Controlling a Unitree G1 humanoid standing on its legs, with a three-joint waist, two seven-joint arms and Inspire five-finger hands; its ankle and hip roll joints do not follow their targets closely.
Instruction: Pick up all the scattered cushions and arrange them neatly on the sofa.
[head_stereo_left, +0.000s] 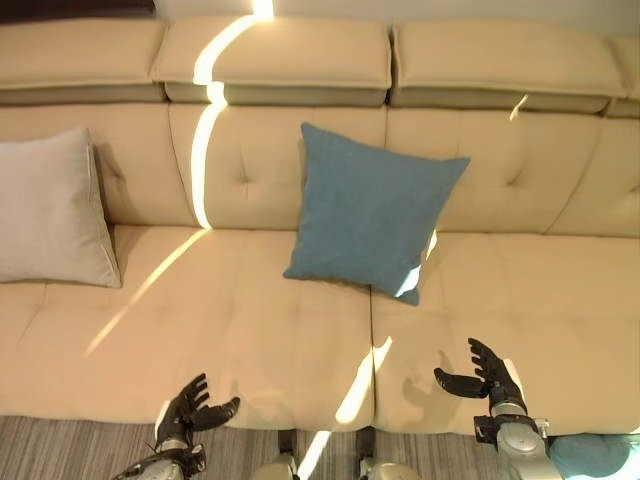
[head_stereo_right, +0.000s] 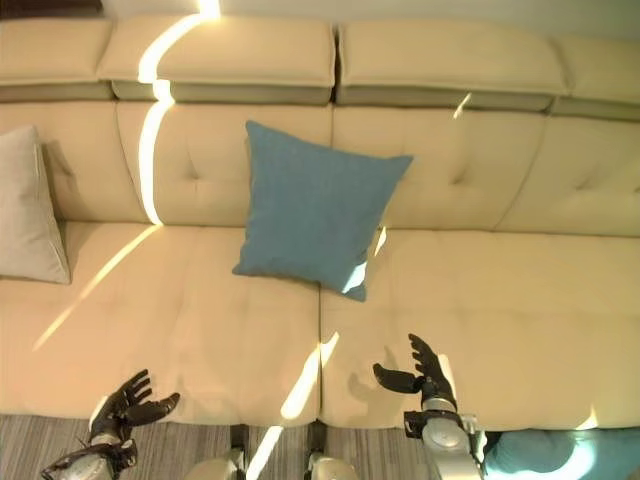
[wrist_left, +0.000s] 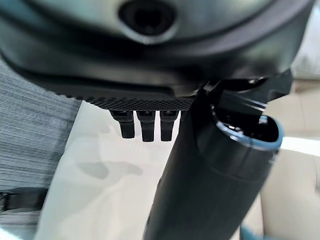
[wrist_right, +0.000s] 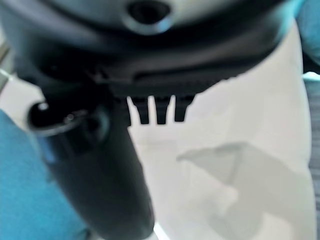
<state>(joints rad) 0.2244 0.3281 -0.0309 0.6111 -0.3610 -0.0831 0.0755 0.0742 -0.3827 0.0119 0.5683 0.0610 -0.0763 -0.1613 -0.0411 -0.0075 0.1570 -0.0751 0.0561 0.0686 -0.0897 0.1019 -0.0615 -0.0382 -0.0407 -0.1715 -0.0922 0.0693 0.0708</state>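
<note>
Grey cushion (head_stereo_left: 50, 210) leans upright against the backrest at the far left of the sofa (head_stereo_left: 250, 340), its lower edge on the seat. Blue cushion (head_stereo_left: 372, 213) stands near the middle, tilted so one corner points up, propped on the backrest and straddling the seam between two seat sections. Both sit well apart.

Left hand (head_stereo_left: 190, 408) hovers over the front edge of the seat, fingers spread and relaxed, holding nothing. Right hand (head_stereo_left: 485, 375) hovers over the seat further right, thumb out, fingers straight — empty too. Another blue cushion (head_stereo_left: 590, 455) shows at the lower right corner, down by the striped floor (head_stereo_left: 60, 445), just beside the right arm; it appears not yet collected.

Risks, as judged from here:
- The cushion by the floor sits low and close to the right arm — a reach from this stance may catch only a corner, and soft fabric could slip from a partial grip.
- The tilted blue cushion looks lightly balanced; a brush from an arm could topple it forward.
- Placing the last cushion too near the middle one would leave the row uneven.
</note>
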